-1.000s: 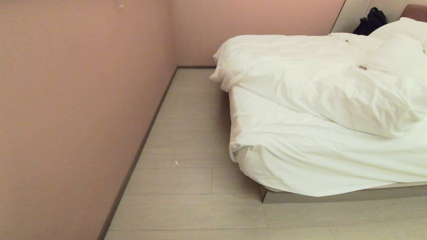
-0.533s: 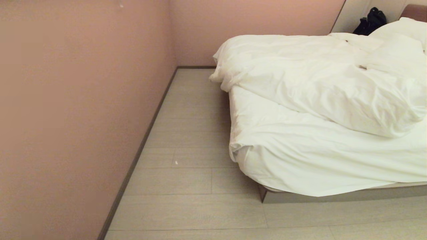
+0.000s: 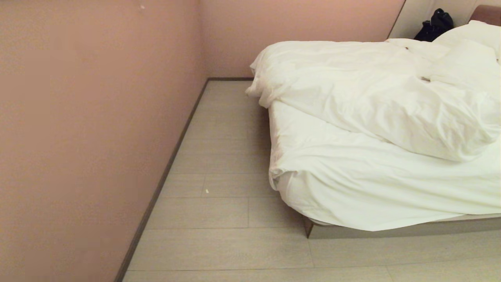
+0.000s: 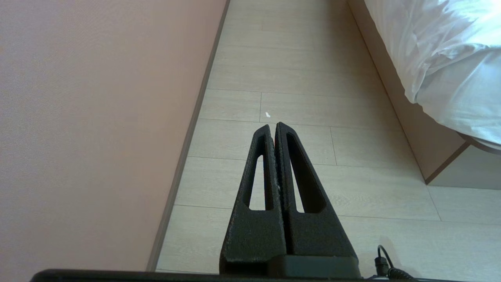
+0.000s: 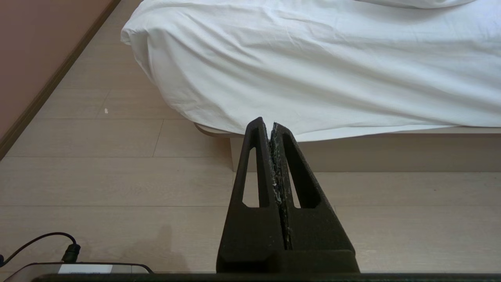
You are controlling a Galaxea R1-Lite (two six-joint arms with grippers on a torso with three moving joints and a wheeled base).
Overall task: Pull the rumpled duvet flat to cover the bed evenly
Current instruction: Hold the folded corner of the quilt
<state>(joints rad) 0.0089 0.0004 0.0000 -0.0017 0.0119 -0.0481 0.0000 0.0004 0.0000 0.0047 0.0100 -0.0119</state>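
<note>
The puffy white duvet (image 3: 372,98) lies rumpled and bunched toward the far side of the bed (image 3: 411,229), its near edge running slantwise across the mattress. A white sheet (image 3: 352,184) covers the near side and hangs over the grey-brown base. Neither arm shows in the head view. My left gripper (image 4: 273,126) is shut and empty, held high and pointing toward the strip of floor between wall and bed. Over the floor in front of the bed's corner, my right gripper (image 5: 266,122) is shut with nothing in it, the sheet (image 5: 313,66) beyond its tips.
A pink wall (image 3: 90,137) with a dark skirting board runs along the left, leaving a strip of pale plank floor (image 3: 219,164) beside the bed. White pillows (image 3: 473,33) lie by the brownish headboard (image 3: 487,12). A black bag (image 3: 434,24) sits behind the bed.
</note>
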